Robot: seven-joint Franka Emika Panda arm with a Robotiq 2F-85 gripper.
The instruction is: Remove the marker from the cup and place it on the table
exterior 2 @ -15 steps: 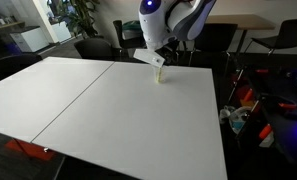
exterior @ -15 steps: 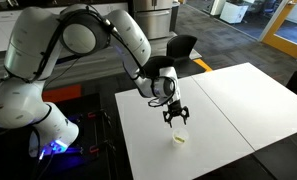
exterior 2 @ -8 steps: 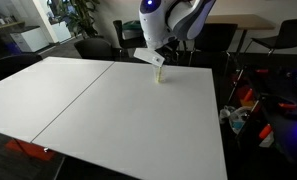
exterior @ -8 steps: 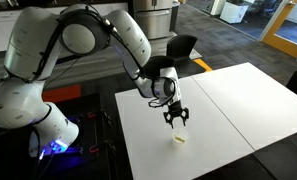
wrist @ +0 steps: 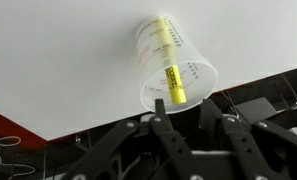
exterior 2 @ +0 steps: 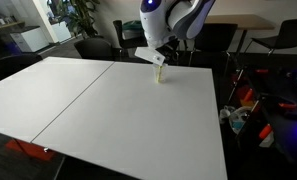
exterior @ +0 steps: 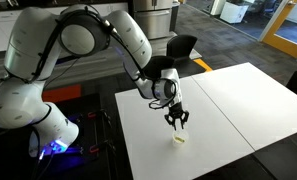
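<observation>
Desk (exterior: 228, 110), white and two-panelled, carrying the cup (exterior: 180, 139) directly below my hand (exterior: 177, 124). Hand closing: fingers part open, holding nothing, hanging just above the cup's rim. In the wrist view the cup (wrist: 178, 70) lies straight ahead of the hand, mouth toward it. Marker (wrist: 169, 62) stands inside the cup, leaning on its wall, long axis nearly along my approach line, upper end nearest the hand. I judge that a straight descent onto that end comes next.
</observation>
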